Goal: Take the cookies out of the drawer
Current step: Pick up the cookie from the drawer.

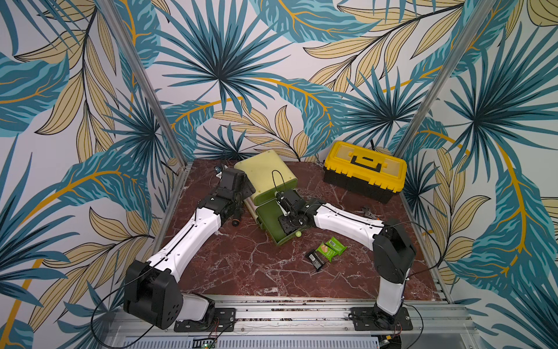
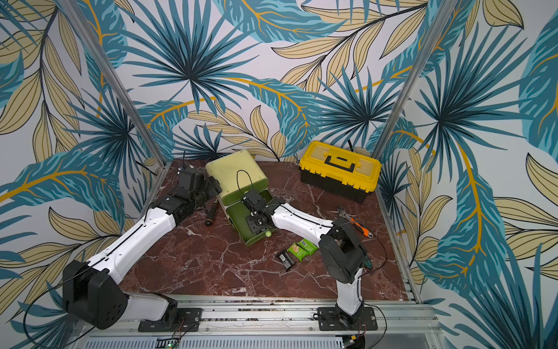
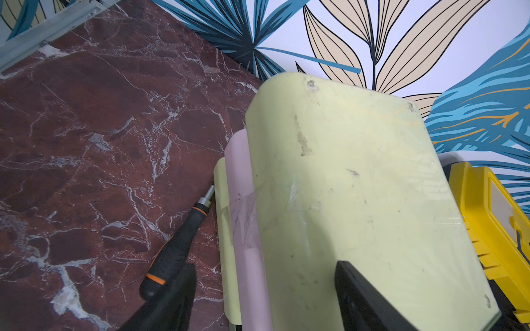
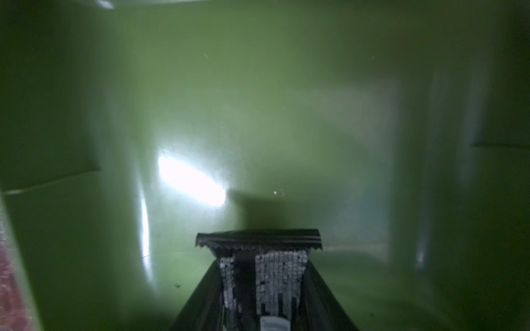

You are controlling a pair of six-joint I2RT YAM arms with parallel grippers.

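Red veined marble is seen as the tabletop (image 1: 241, 272). A yellow-lidded toolbox (image 1: 363, 169) is set at the far right corner, well apart from the pale green cabinet (image 1: 262, 169) at the far middle. The dark green drawer (image 1: 265, 219) is pulled out of the cabinet towards the near side. The left gripper (image 3: 263, 265) is held at the cabinet's left edge with its fingers spread wide and nothing clamped between them; whether they touch the cabinet cannot be told. The right gripper (image 4: 261, 286) is set inside the drawer and is clenched on a black wrapped cookie (image 4: 258, 239) with white print. A black screwdriver (image 3: 177, 246) is laid just beside the cabinet's left side. Outside the drawer, on the marble to its right, two green cookies (image 1: 324, 250) are found lying against each other, with a second black cookie (image 1: 315, 260) just beside them. A small green knob (image 1: 298, 233) is seen on the drawer front.
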